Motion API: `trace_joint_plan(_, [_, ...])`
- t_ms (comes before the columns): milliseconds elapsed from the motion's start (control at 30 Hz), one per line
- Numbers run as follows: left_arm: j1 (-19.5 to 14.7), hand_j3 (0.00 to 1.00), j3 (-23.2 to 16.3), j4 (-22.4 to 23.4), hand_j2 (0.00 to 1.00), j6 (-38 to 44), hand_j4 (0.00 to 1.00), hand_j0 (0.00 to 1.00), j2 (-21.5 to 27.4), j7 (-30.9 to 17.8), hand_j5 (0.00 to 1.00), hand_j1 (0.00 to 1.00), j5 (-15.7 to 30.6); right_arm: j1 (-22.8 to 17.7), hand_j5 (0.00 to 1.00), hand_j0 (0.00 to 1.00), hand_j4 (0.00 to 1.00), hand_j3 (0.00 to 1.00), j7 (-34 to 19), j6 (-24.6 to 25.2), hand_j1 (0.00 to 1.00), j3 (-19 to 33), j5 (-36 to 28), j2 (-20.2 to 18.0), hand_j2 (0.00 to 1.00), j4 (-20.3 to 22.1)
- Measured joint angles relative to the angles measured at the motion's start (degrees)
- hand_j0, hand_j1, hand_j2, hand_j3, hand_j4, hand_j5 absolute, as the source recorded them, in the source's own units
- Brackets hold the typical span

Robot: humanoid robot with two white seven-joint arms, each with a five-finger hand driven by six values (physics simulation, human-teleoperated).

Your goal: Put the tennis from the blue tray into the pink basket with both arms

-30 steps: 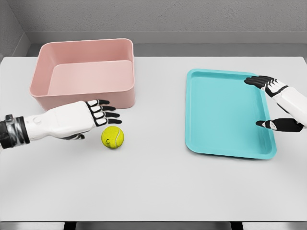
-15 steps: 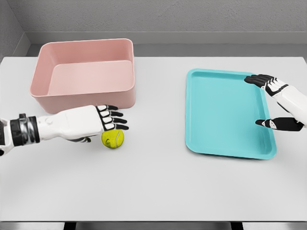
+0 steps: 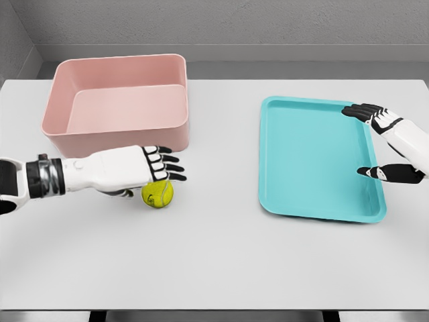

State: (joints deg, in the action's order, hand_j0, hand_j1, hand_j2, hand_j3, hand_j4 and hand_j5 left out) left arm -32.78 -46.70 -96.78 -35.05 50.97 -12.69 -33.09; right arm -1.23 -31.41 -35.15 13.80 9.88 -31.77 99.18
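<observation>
A yellow-green tennis ball (image 3: 158, 194) lies on the white table in front of the pink basket (image 3: 118, 100). My left hand (image 3: 155, 169) hovers right over the ball, fingers spread and pointing right, its palm covering the ball's top; it holds nothing. The blue tray (image 3: 315, 157) sits at the right with nothing in it. My right hand (image 3: 375, 141) stays at the tray's right edge, fingers spread wide, thumb over the right rim, holding nothing.
The pink basket's front wall stands just behind my left hand. The table's front edge (image 3: 214, 310) runs along the bottom. A grey wall rises behind the table.
My left hand has slid right and slightly down, from beside the ball to over its top. The ball, the tray and the right hand have hardly moved.
</observation>
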Motion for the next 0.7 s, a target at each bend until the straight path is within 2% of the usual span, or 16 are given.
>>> trace_joint_plan(300, [-0.26, 1.00, -1.24, 1.09, 1.00, -0.01, 1.00, 1.00, -1.70, 0.01, 1.00, 1.00, -0.05, 0.00, 1.00, 1.00, 1.00, 1.00, 0.00, 0.00, 1.00, 0.08, -0.02, -0.02, 1.00, -0.03])
trace_joint_plan(700, [0.00, 1.00, -1.80, 2.70, 1.00, 0.00, 1.00, 1.00, -1.66, 0.01, 1.00, 1.00, 0.08, 0.00, 1.00, 1.00, 1.00, 1.00, 0.01, 0.00, 1.00, 0.08, -0.02, -0.06, 1.00, -0.03])
